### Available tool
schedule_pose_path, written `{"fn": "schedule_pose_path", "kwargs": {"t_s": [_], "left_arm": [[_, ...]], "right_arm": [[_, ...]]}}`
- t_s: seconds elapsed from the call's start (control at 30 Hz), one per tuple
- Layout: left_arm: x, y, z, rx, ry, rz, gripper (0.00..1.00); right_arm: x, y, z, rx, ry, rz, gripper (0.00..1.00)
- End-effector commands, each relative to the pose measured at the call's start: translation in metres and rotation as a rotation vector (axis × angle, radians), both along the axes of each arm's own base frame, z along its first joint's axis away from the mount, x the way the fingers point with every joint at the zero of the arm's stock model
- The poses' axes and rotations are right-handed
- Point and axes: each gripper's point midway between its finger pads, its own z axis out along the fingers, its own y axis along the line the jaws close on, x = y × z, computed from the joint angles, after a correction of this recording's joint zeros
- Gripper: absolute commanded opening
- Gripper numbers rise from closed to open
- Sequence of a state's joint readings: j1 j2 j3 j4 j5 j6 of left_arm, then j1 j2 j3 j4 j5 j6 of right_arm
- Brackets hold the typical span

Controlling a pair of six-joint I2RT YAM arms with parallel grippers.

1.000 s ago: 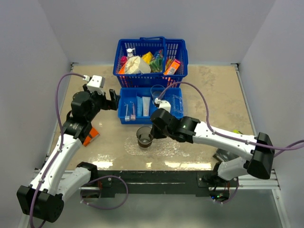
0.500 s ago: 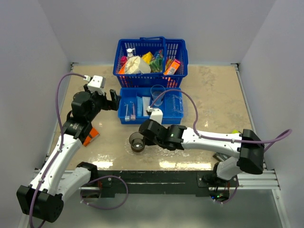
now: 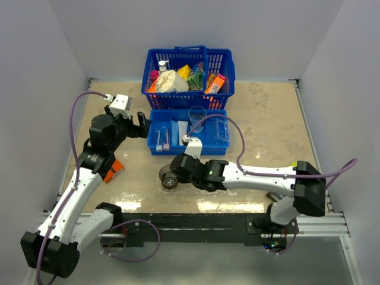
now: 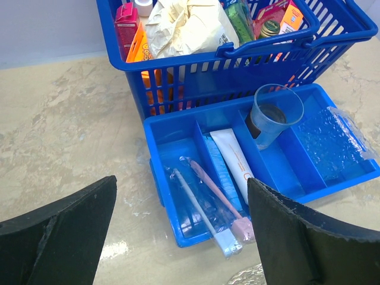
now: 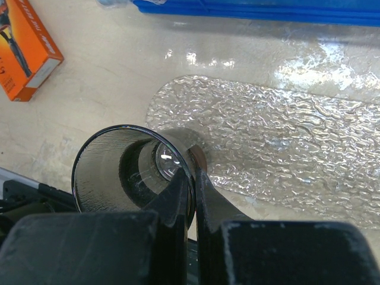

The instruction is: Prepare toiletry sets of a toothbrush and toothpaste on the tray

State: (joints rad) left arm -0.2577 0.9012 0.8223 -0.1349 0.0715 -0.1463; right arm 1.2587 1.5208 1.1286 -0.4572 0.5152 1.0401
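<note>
- Now the right gripper point(image 5: 193, 178) pinches the wall of a smoky clear cup point(image 5: 101, 178), one finger inside it, at the left end of the tray point(image 5: 267, 136).
- The left gripper point(image 4: 181, 231) hangs wide open above the table, near the blue bin point(image 4: 155, 127).
- Two toothbrushes point(image 4: 205, 199) lie in the bin's left compartment, with toothpaste point(image 4: 233, 155) in the next one.

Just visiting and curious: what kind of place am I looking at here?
Most likely a lab test booth, not a shop or bathroom. Plain white walls box in a table. A left arm and right arm are bolted at its near edge, facing a stocked blue basket and divided bin.
</note>
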Motion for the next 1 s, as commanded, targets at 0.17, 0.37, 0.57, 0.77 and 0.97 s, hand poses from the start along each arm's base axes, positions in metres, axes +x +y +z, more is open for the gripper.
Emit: {"fn": "schedule_pose_path", "kwargs": {"t_s": [0.17,0.37,0.57,0.77,0.97], "left_arm": [[0.002,-0.003,0.013,-0.020,-0.049,-0.005,0.95],[0.003,-0.003,0.011,-0.019,-0.044,-0.005,0.95],[0.003,-0.003,0.012,-0.020,-0.047,-0.005,0.95],[0.003,-0.004,0.012,-0.019,-0.044,-0.005,0.95],[0.003,-0.004,0.010,-0.018,-0.040,-0.007,0.95]], "right_arm": [[0.014,0.020,0.021,0.087,-0.073,-0.081,0.00],[0.014,0.025,0.017,0.074,-0.072,-0.078,0.00],[0.017,0.026,0.017,0.070,-0.090,-0.090,0.00],[0.019,0.030,0.016,0.056,-0.101,-0.085,0.00],[0.022,0.036,0.015,0.033,-0.115,-0.068,0.00]]}}
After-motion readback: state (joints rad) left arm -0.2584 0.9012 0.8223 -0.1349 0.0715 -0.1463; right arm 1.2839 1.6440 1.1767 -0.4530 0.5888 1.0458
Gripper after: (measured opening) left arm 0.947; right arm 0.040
